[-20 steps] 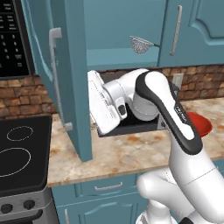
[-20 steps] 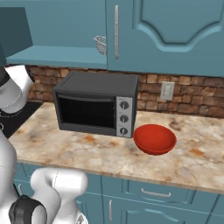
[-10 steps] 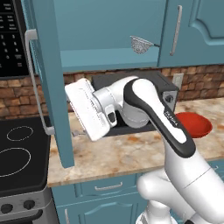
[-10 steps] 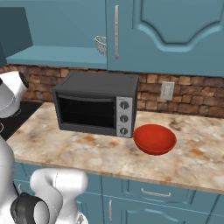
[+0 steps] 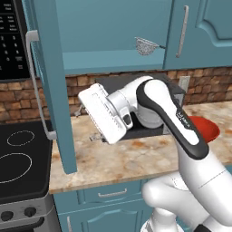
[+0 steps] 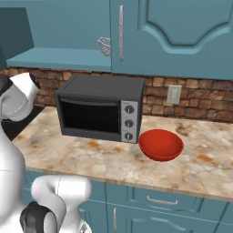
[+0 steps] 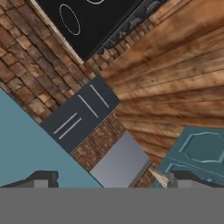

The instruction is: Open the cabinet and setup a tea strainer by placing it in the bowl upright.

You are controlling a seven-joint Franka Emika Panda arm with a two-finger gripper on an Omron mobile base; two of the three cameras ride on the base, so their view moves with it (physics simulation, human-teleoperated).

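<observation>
So the jaws are spread wide and holding nothing; in the hand view you just see the two dark fingertips [image 7: 41, 178] poking up at the bottom with lots of gap between them. The camera looks off toward brick wall, wooden floor and a black stovetop [image 7: 94, 22], so the gripper [image 7: 109, 180] isn't aimed at anything useful right now.

In the left base view the white hand [image 5: 105, 113] hangs at about 9 o'clock from the elbow, just beside the swung-out teal cabinet door with the long silver bar handle [image 5: 50, 86]. Can't really tell whether it's touching the door edge or just close; the angle is poor.

The cabinet looks open enough. The small silver wire-mesh tea strainer with its thin dark handle [image 5: 146, 45] sits on the cabinet shelf, at roughly 1 o'clock from the hand and well above it. From the right base view the strainer [image 6: 105, 46] peeks out by the closed door's handle. The glossy red shallow bowl [image 6: 161, 144] is down on the marble tabletop [image 6: 91, 159], right beside the black toaster oven [image 6: 98, 109], at its 4 o'clock.

What could go wrong:
- Swinging up could clip the open door or the shelf lip.
- The strainer's light, so a sloppy approach could knock it deeper or off the shelf.
- A grab by the thin handle might let it tip instead of landing upright.
</observation>
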